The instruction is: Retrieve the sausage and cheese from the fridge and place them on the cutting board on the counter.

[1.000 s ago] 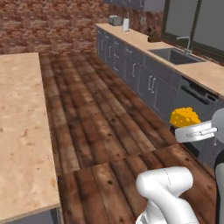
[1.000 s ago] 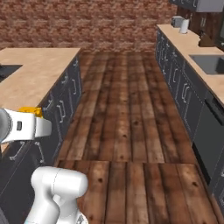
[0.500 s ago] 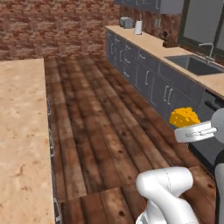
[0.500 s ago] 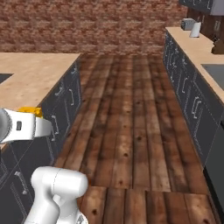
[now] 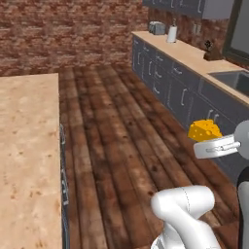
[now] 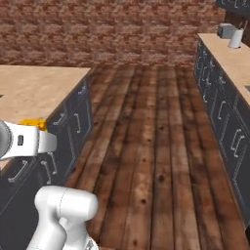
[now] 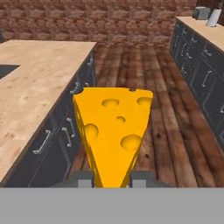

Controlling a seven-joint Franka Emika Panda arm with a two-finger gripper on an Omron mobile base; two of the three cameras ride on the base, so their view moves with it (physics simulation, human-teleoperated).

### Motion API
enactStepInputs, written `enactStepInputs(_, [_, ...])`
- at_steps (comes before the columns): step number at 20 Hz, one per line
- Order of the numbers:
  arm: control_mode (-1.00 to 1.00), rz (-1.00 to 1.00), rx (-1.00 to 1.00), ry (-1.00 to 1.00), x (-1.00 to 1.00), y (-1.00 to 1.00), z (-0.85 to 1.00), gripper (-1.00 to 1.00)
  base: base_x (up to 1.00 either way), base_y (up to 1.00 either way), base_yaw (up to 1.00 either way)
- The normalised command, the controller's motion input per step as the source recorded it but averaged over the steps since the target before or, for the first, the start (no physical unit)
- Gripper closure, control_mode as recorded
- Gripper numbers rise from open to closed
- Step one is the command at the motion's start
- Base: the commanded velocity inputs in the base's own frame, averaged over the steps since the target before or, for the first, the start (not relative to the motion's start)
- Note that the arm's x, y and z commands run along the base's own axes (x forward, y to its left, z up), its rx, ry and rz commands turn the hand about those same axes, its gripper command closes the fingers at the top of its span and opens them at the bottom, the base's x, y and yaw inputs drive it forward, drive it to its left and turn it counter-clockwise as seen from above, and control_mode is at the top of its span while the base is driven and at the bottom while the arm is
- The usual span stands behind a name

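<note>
The cheese (image 7: 114,131), a yellow-orange wedge with holes, stands upright between my fingertips in the hand view, held above the wooden floor. My gripper (image 7: 113,178) is shut on its lower end. In the left base view the cheese (image 5: 204,130) sits atop the white hand at the right edge. In the right base view a sliver of the cheese (image 6: 33,124) shows behind the hand at the left. A tan counter (image 5: 192,53) runs along the right wall, and another counter (image 5: 24,146) lies to my left. The sausage, the fridge and the cutting board are out of view.
A wooden floor aisle (image 6: 151,146) runs between the two counters to a brick wall (image 5: 68,29). A toaster (image 5: 156,27) and a white paper roll (image 5: 171,34) stand at the right counter's far end. A sink (image 5: 236,80) is set into it nearer me.
The whole scene has shifted in both base views, so the base has moved. The left counter now fills more of the frame. The cheese stays in the gripper as before.
</note>
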Motion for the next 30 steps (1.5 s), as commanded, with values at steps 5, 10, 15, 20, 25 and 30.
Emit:
enactStepInputs(5, [1.0,0.0,0.0,0.0,0.0,0.0,0.0,1.0,1.0,-0.24,0.05])
enactStepInputs(10, [1.0,0.0,0.0,0.0,0.0,0.0,0.0,1.0,1.0,-0.53,0.01])
enactStepInputs(15, [1.0,0.0,0.0,0.0,0.0,0.0,0.0,1.0,1.0,-0.34,-0.11])
enactStepInputs(20, [1.0,0.0,0.0,0.0,0.0,0.0,0.0,1.0,1.0,-0.06,0.0])
enactStepInputs(25, [1.0,0.0,0.0,0.0,0.0,0.0,0.0,1.0,1.0,-0.06,0.02])
enactStepInputs(30, [1.0,0.0,0.0,0.0,0.0,0.0,0.0,1.0,1.0,-0.02,0.21])
